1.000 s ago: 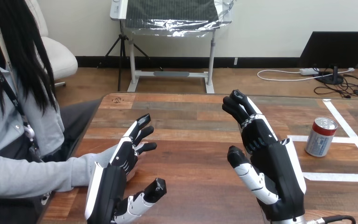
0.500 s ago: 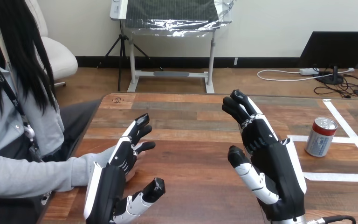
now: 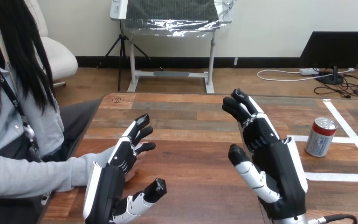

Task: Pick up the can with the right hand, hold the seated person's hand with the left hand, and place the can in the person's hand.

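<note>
Both hands released: left hand (image 3: 116, 179) over the person's hand (image 3: 134, 169), right hand (image 3: 272, 163) empty. The can (image 3: 320, 136) stands on the desk (image 3: 191, 140), 3 o'clock of it. Probably light, slick, dentable; you grip mid-body, gently.

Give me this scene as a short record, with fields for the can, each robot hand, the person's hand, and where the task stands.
can: the can stands upright on the table at the robot's right, among white tape lines, with nothing touching it
right hand: the right hand is open, raised over the table, apart from the can
left hand: the left hand is open with straight fingers, over the person's hand, not curled round it
person's hand: near the table's left edge, partly hidden by the left hand
task stage: can not yet picked up
</note>
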Available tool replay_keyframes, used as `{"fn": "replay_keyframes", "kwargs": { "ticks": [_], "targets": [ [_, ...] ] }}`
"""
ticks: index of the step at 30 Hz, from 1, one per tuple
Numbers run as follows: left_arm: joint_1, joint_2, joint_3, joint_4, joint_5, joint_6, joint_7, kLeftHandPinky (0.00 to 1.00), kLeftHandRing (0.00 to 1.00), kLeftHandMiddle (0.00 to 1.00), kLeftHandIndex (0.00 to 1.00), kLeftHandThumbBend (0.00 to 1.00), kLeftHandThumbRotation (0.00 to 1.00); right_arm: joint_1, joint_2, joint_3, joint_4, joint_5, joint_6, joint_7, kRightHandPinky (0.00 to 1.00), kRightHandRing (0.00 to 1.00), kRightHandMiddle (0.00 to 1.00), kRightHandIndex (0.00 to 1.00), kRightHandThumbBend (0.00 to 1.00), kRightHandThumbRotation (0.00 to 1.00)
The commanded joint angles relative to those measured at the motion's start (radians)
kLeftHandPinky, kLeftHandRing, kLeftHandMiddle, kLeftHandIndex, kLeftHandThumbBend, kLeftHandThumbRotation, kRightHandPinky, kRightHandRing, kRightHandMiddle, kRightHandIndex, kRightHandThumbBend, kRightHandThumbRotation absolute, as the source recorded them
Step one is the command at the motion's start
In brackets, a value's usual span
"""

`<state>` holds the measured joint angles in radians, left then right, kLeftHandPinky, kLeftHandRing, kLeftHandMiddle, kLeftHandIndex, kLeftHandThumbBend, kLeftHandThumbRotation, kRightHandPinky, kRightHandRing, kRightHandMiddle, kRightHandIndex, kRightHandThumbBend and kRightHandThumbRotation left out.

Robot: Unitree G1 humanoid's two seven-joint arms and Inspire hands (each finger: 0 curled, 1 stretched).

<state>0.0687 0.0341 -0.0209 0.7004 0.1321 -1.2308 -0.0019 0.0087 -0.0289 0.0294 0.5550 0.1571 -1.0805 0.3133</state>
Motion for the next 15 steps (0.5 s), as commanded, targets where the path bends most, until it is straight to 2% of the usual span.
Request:
{"fn": "replay_keyframes", "kwargs": {
  "ticks": [1, 5, 11, 15],
  "targets": [
    [-0.065, 0.008, -0.004, -0.009, -0.017, 0.0, -0.008, 0.75, 0.88, 0.91, 0.89, 1.0, 0.72, -0.079, 0.005, -0.01, -0.014, 0.015, -0.006, -0.003, 0.96, 0.89, 0.88, 0.91, 0.6, 0.56],
    [-0.069, 0.01, -0.005, -0.008, -0.025, -0.006, -0.014, 0.75, 0.88, 0.92, 0.89, 1.0, 0.71, -0.083, 0.0, -0.015, -0.02, 0.016, 0.002, -0.006, 0.98, 0.9, 0.89, 0.91, 0.61, 0.54],
    [-0.075, 0.012, 0.005, -0.003, -0.014, -0.014, -0.007, 0.75, 0.89, 0.92, 0.89, 0.99, 0.7, -0.096, -0.006, -0.039, -0.025, -0.011, 0.0, -0.037, 0.99, 0.89, 0.89, 0.9, 0.63, 0.5],
    [-0.077, 0.013, 0.003, -0.002, -0.024, -0.016, -0.012, 0.76, 0.89, 0.92, 0.89, 0.99, 0.7, -0.111, -0.009, -0.054, -0.027, -0.004, 0.001, -0.054, 0.98, 0.88, 0.88, 0.89, 0.64, 0.46]
  ]
}}
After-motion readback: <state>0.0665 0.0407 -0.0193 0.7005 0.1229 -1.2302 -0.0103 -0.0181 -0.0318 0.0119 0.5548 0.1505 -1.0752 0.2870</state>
